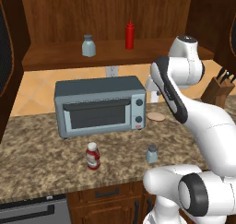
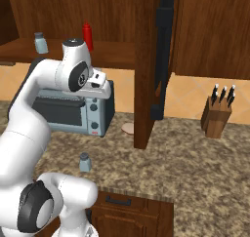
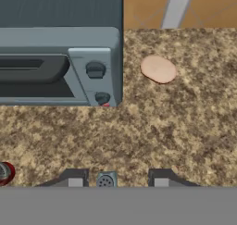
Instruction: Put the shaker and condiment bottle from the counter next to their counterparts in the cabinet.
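The shaker (image 1: pixel 151 154) (image 2: pixel 85 162) stands on the counter (image 1: pixel 41 158) near its front edge; the hand view shows its grey cap (image 3: pixel 105 180) from above. The condiment bottle (image 1: pixel 92 155), red with a white label, stands to its left, and its edge shows in the hand view (image 3: pixel 3 172). On the cabinet shelf (image 1: pixel 55 57) stand the twin shaker (image 1: pixel 88 45) (image 2: pixel 40 42) and the slim red squeeze bottle (image 1: pixel 130 35) (image 2: pixel 88 36). My gripper (image 3: pixel 119 180) (image 2: pixel 100 87) hangs high above the counter, pointing down, open and holding nothing.
A blue-grey toaster oven (image 1: pixel 99 105) (image 2: pixel 83 111) (image 3: pixel 55 66) sits under the shelf. A flat pinkish oval item (image 1: pixel 156 117) (image 3: pixel 158 69) lies to its right. A knife block (image 1: pixel 219 89) (image 2: pixel 217 114) stands far right. The open cabinet door (image 2: pixel 146 65) hangs edge-on.
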